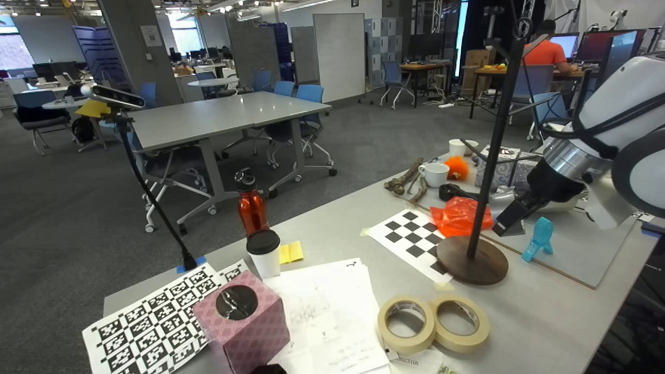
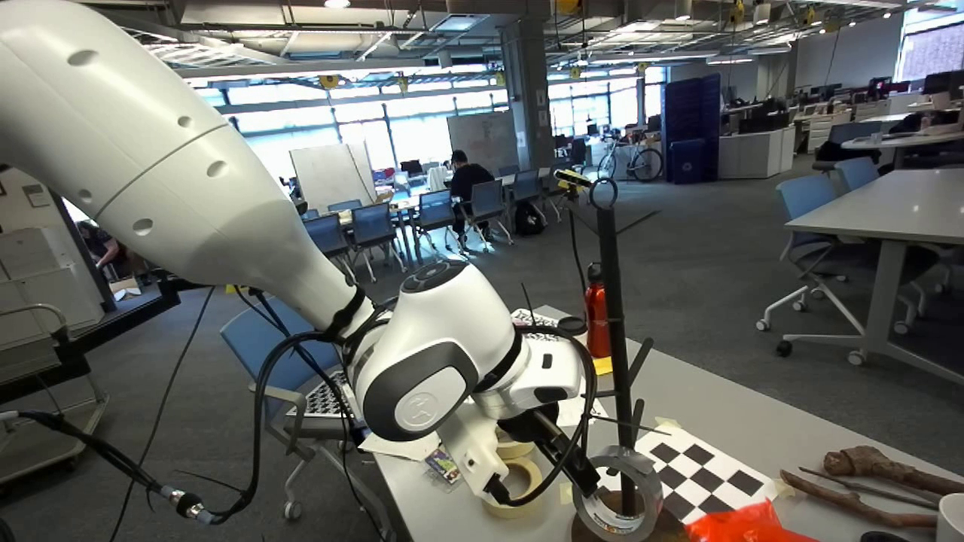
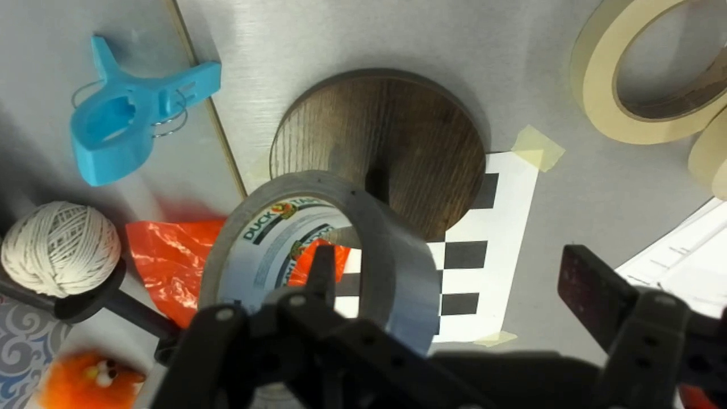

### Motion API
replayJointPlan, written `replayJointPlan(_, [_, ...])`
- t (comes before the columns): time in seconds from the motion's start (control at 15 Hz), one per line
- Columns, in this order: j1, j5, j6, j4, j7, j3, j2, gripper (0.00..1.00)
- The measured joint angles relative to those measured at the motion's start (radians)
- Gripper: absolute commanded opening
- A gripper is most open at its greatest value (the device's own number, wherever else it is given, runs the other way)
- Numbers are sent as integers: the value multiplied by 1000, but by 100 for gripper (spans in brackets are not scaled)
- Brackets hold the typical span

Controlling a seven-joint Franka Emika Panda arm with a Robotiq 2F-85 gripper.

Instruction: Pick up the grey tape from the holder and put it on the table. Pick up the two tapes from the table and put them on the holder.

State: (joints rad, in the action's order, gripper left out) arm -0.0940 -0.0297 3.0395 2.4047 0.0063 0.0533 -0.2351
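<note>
"So, where is the grey tape?"

"At the holder, beside its pole rather than around it, and seemingly clear of the table; what bears it is hidden."

"Does the gripper have it?"

"No. The jaws are spread wide, one finger showing against the ring's hole, the other well apart beyond its outer side."

"How should it handle?"

"Probably rather heavy, stiff, hard to damage, with a smooth outer face that may slip. The best hold is likely across one wall: a finger inside the core, a finger outside, squeezed squarely. The two cream tapes, flat and touching each other, look lighter and should take the same pinch."

"And the containers?"

"A white mug, too small to see into; a paper cup whose black lid hides any contents; a pink tissue box, its dark mouth unreadable; and a black ladle-like tool with a ball of twine resting in or on its bowl, which cannot be told."
</note>
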Motion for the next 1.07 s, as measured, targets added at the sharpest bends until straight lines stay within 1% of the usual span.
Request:
replayJointPlan(0.73, [3,1,0,-30,6,-4,-19,100])
replayJointPlan(0.8, [3,1,0,-34,9,-4,-22,95])
replayJointPlan(0.87, [3,1,0,-37,12,-4,-26,74])
replayJointPlan(1.0, [3,5,0,-41,17,-4,-32,69])
replayJointPlan(1.07, [3,12,0,-43,17,-4,-34,62])
